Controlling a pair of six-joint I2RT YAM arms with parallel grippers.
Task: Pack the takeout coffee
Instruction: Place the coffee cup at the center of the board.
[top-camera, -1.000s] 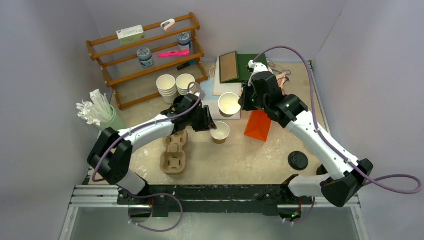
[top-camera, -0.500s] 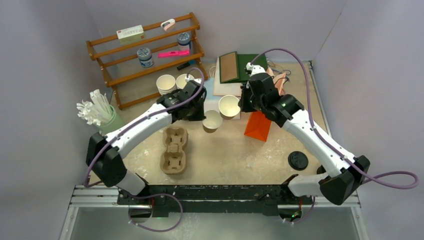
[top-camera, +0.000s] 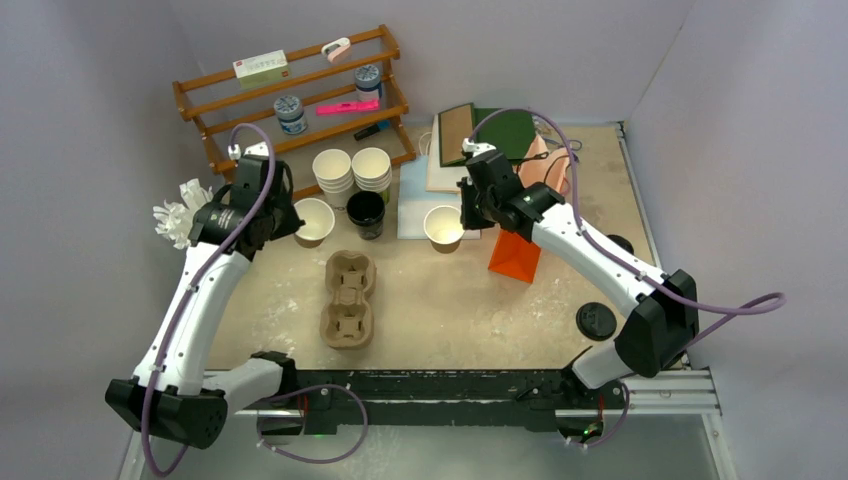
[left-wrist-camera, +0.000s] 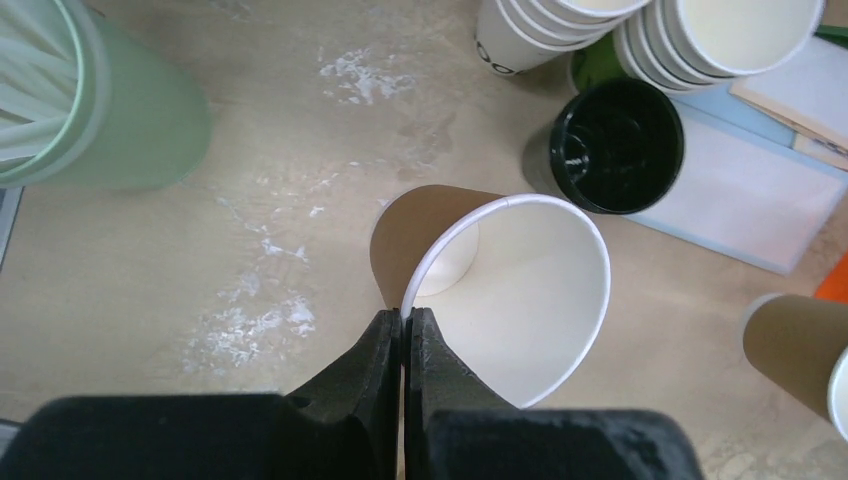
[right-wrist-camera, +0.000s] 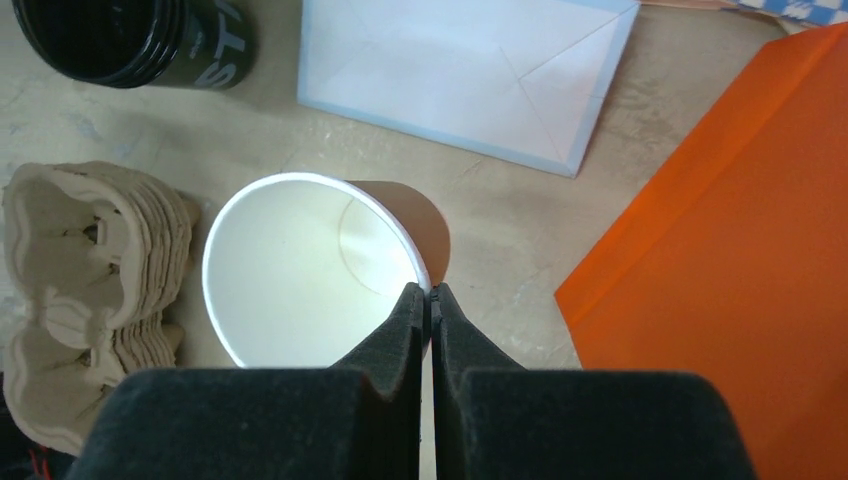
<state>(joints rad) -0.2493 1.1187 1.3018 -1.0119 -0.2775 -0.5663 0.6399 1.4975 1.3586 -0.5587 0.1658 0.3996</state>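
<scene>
My left gripper (top-camera: 290, 226) (left-wrist-camera: 403, 318) is shut on the rim of an open brown kraft cup (top-camera: 314, 221) (left-wrist-camera: 500, 280), held above the table at back left. My right gripper (top-camera: 464, 217) (right-wrist-camera: 430, 293) is shut on the rim of a second open brown kraft cup (top-camera: 443, 227) (right-wrist-camera: 315, 270), held over the table by the pale blue sheet. Both cups are empty and lidless. That second cup shows at the right edge of the left wrist view (left-wrist-camera: 800, 345). No white lids are in view.
A stack of brown pulp cup carriers (top-camera: 348, 298) (right-wrist-camera: 85, 290) lies mid-table. Stacked white cups (top-camera: 352, 172), a black cup (top-camera: 366, 213) (left-wrist-camera: 617, 145), an orange folded card (top-camera: 516, 250), a black lid (top-camera: 596, 321), a green holder of white sticks (top-camera: 190, 222) and a wooden shelf (top-camera: 290, 110) surround them.
My left arm swung far left and back, carrying its cup from mid-table toward the green holder. My right gripper moved left and down with its cup, off the pale blue sheet.
</scene>
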